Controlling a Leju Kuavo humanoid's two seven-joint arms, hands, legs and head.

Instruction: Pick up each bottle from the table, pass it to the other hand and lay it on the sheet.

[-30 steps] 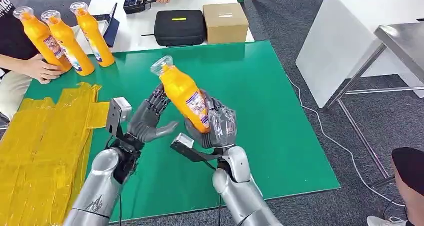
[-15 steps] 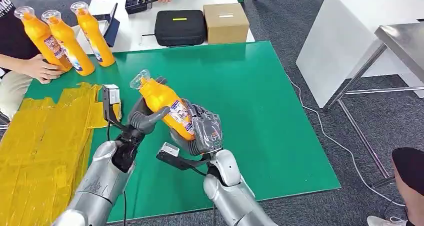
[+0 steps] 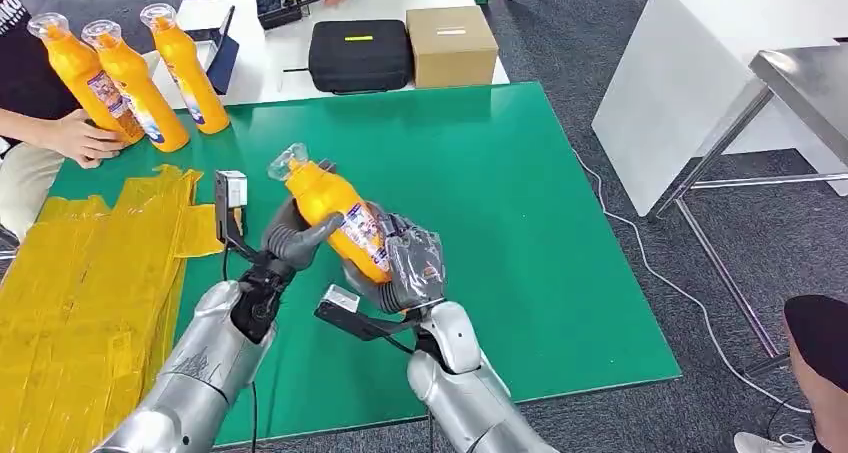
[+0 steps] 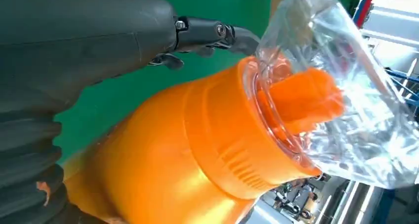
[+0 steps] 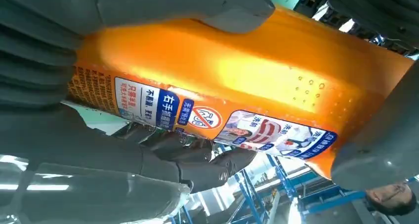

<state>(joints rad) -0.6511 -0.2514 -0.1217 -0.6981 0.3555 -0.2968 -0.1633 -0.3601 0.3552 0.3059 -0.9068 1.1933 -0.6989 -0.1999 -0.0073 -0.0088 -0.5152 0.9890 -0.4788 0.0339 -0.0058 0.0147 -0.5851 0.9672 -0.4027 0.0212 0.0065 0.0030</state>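
fingers (image 3: 300,241) of both hands grasp orange bottle (image 3: 335,213) – tilted | label: chinese writing

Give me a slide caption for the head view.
Both hands hold an orange bottle above the green table.

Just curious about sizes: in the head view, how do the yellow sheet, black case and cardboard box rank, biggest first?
1. Yellow sheet, largest by far.
2. Black case.
3. Cardboard box, somewhat smaller than the case beside it.
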